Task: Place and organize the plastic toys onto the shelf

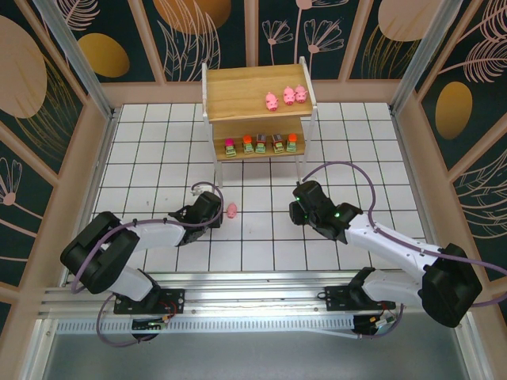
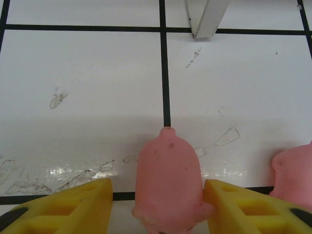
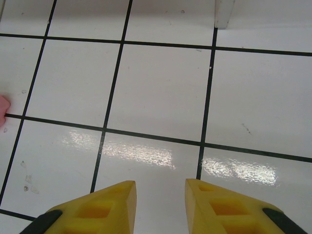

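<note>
Straddling pig (image 2: 168,165), unclamped: left pincer (image 2: 157,187) | right pincer (image 3: 161,192): parted over open tiles (image 3: 161,87)

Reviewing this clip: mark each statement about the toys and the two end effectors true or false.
1. Three pink pig-shaped plastic toys stand on the top board of the light wooden two-tier shelf. True.
2. Four blocky pieces sit on the lower board. False: five blocky green-brown toys line it.
3. The left end effector straddles a pink pig on the white tiled table. True.
4. The other arm grips a pig. False: the right end effector has only bare tile between its yellow fingers.
</note>
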Controlling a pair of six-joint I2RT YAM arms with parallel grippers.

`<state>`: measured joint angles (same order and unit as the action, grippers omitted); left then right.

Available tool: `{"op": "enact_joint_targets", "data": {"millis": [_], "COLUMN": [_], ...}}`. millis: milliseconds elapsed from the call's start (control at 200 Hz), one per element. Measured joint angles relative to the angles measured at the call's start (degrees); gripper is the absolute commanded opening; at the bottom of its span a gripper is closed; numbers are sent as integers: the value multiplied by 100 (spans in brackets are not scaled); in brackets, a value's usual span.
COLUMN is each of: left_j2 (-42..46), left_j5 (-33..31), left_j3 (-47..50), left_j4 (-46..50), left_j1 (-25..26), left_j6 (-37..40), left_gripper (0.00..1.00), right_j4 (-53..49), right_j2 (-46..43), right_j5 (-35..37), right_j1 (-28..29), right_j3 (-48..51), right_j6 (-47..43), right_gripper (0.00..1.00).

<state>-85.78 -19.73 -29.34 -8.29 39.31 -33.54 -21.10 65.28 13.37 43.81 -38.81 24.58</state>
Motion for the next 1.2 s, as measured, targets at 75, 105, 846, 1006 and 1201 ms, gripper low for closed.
{"op": "enact_joint_targets", "data": {"millis": [75,105,846,1006,1201], "left_j2": [-22,-33,358,787,1252], "left_j5": [0,0,94,114,109], "left_j3": [-24,-35,-234,-468,-807], "left_j4": [0,0,422,756,1196], "left_j1": [0,0,0,0,0], "left_j6": [0,0,4,11,33], "left_gripper": [47,47,32,31,30], "right_j4": [0,0,192,391,872], "right_j2": [0,0,-55,-107,-140], "right_j5": [2,0,-2,-4,-111], "right_j1": [0,0,-2,-2,-2], "right_j3": [0,0,129,385,686], "right_j6": [0,0,0,-2,-44], "right_gripper": [32,32,31,31,36]}}
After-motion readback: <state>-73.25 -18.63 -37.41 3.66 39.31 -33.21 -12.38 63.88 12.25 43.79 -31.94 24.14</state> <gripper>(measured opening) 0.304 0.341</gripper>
